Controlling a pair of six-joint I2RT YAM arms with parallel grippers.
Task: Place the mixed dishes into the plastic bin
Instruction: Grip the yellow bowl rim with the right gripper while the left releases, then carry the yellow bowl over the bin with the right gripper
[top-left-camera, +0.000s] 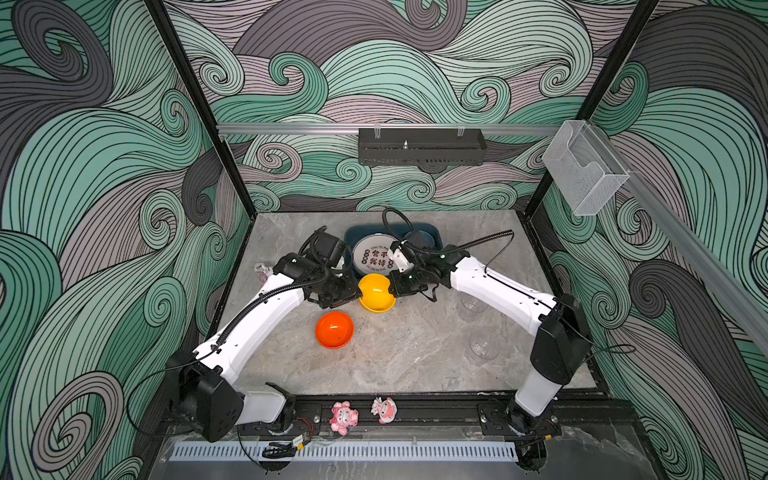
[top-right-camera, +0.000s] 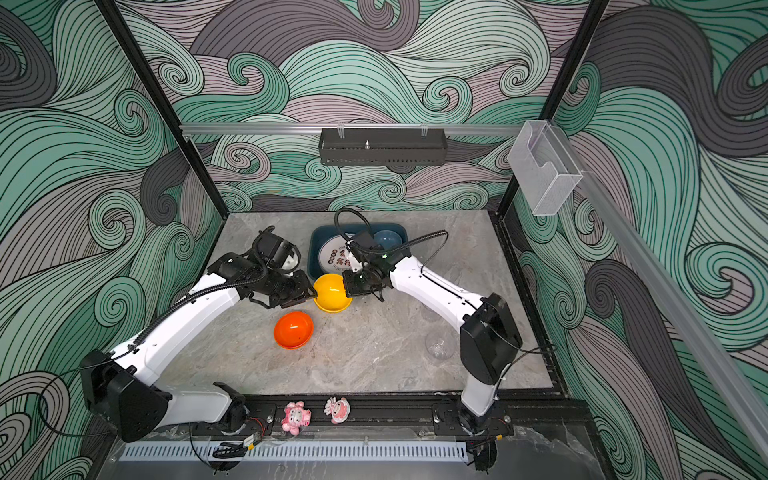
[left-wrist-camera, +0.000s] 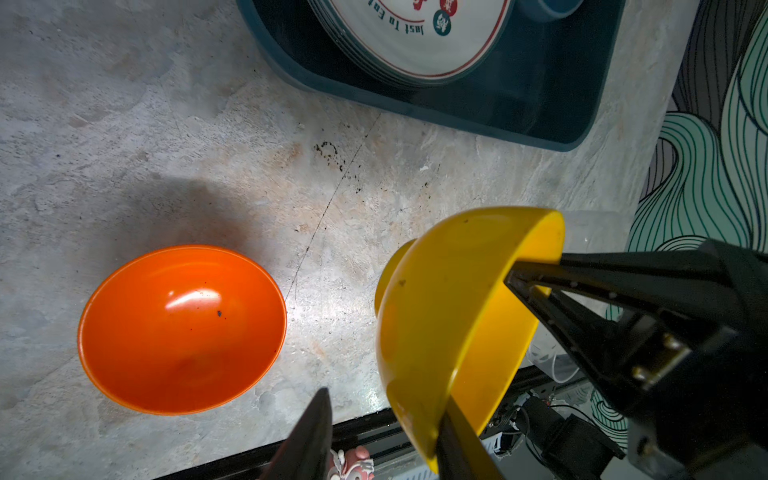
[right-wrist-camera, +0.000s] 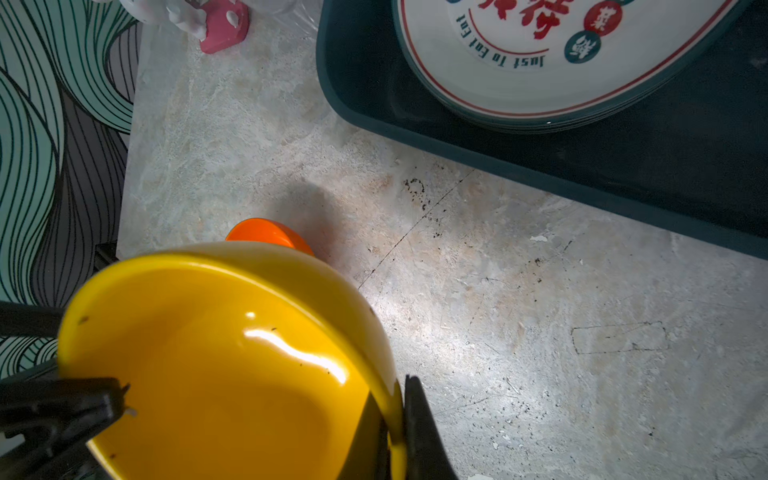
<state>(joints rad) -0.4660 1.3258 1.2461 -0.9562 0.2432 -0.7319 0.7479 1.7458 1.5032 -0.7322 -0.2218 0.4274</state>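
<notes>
Handoff, I guess: right gripper (right-wrist-camera: 392, 399) pinches the yellow bowl (right-wrist-camera: 232, 365) rim, left gripper (left-wrist-camera: 386, 401) opposite sits half-open, plastic bin (right-wrist-camera: 457, 145) just ahead.

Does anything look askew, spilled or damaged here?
The yellow bowl hangs tilted above the table, the right gripper clamped on its rim and the left gripper open at the opposite side. Dark specks dot the table beside the plastic bin. Nothing spilled or broken.
</notes>
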